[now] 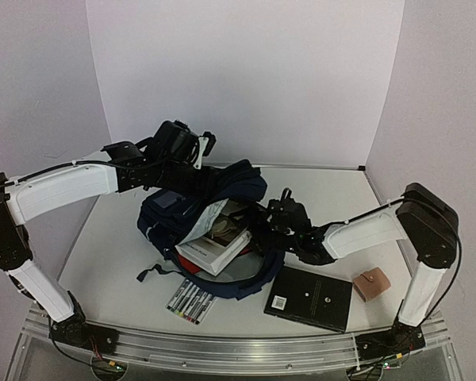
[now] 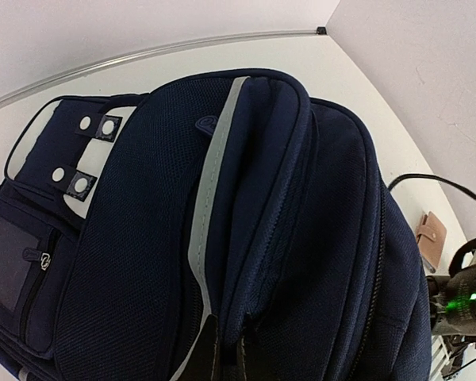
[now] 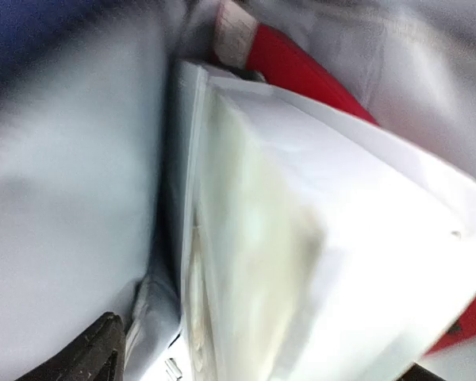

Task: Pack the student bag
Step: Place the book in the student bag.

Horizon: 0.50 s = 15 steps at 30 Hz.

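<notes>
1. Student bag (image 1: 166, 218): lies in the middle of the table (image 1: 111, 254), mouth gaping toward the near edge, upper flap lifted. Keep that flap high and taut so the main compartment gapes while things go in.
2. White book (image 1: 214, 250): sits only partly inside the mouth, one corner jutting over the lower rim, the bag's pale lining hanging above it. Probably the step in hand is seating this book. Push it deeper along its flat side, square to the opening, without creasing the lining. Then draw back straight, so as not to drag it out again.
3. Black book (image 1: 309, 298): lies flat on the table just right of the bag. Looks like a later load and calls for the mouth held just as wide.
4. Left pincer (image 2: 226, 353): clamped shut on a fold of navy fabric at the bag's top edge, holding it up.
5. Right pincer (image 1: 271, 218): reaches into the mouth at the white book, jaws spread wide, gripping nothing. Shows one finger (image 3: 95, 349) clear of the page edge, pale lining between. Too blurred on the far side to tell about contact.
6. Marker set (image 1: 190, 302) and tan wallet (image 1: 371, 284): lie on the table outside the bag, not yet packed.
</notes>
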Motion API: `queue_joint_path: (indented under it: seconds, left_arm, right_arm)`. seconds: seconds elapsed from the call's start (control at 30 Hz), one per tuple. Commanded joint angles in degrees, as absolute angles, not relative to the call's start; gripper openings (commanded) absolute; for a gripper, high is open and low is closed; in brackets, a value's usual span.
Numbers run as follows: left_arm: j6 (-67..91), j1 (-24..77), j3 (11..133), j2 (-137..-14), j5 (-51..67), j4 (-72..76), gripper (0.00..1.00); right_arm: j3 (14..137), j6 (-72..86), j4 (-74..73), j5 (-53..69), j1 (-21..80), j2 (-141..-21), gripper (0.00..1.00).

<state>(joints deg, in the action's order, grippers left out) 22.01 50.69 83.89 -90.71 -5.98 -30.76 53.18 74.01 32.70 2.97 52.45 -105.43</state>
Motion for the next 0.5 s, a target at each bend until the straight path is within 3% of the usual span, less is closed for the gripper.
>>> queue_joint_path:
  seconds: [0.0,0.27,0.47]
  left_arm:
    - [24.4,49.2,84.1,-84.6,-7.1,-23.4,0.0]
    - [23.7,48.8,83.8,-83.8,-7.4,-23.3,0.0]
    - [23.9,48.7,83.8,-84.0,-6.5,-23.3,0.0]
  right_arm:
    - [48.9,70.1,25.1,0.0,52.8,-97.3,0.9]
    - [45.9,71.5,24.9,2.0,53.6,-96.0,0.8]
    - [49.3,70.6,25.0,2.8,54.5,-100.2,0.61]
